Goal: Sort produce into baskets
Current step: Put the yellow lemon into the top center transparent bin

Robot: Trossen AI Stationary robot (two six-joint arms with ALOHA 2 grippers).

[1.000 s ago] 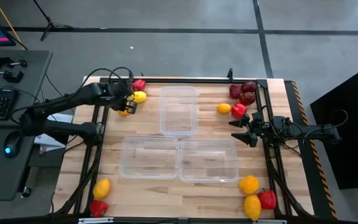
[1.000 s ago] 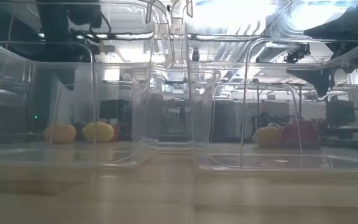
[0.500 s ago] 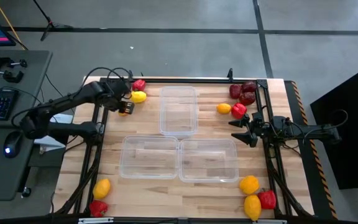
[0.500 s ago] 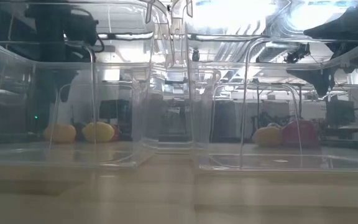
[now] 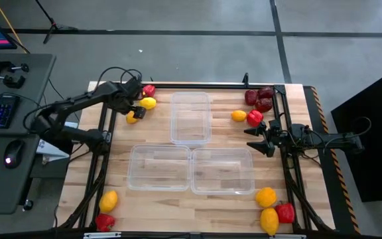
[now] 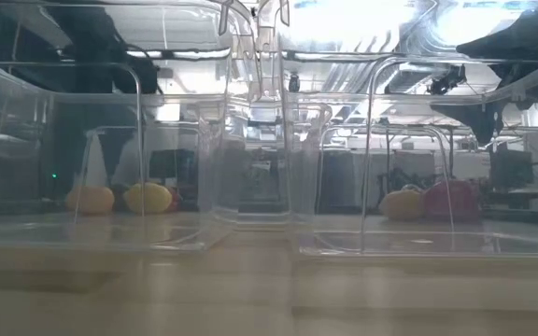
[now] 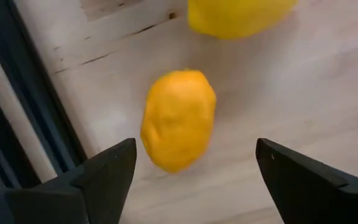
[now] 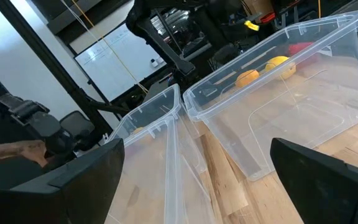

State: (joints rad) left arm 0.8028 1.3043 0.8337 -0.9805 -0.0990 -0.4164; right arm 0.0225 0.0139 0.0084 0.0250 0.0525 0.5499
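Observation:
An orange citrus [image 7: 178, 118] lies on the wooden table at the far left, next to a yellow lemon [image 5: 148, 103] and a red pepper [image 5: 148, 89]. My left gripper [image 5: 134, 105] hovers over the citrus, open, with a finger standing on either side of it [image 7: 194, 155] and touching nothing. My right gripper [image 5: 254, 137] waits open at the table's right side, level and pointing toward the tubs. Three clear baskets stand mid-table: one far [image 5: 191, 118], one near left [image 5: 159, 167], one near right [image 5: 223, 170].
Maroon fruits [image 5: 264, 94], a red pepper [image 5: 254, 117] and an orange [image 5: 239, 115] lie far right. An orange [image 5: 265, 196], a lemon [image 5: 269, 219] and a red pepper [image 5: 285, 212] lie near right. A yellow-orange piece [image 5: 109, 199] and a red pepper [image 5: 105, 221] lie near left.
My left gripper has opened and come down to hover over the orange citrus. The citrus now lies uncovered on the table.

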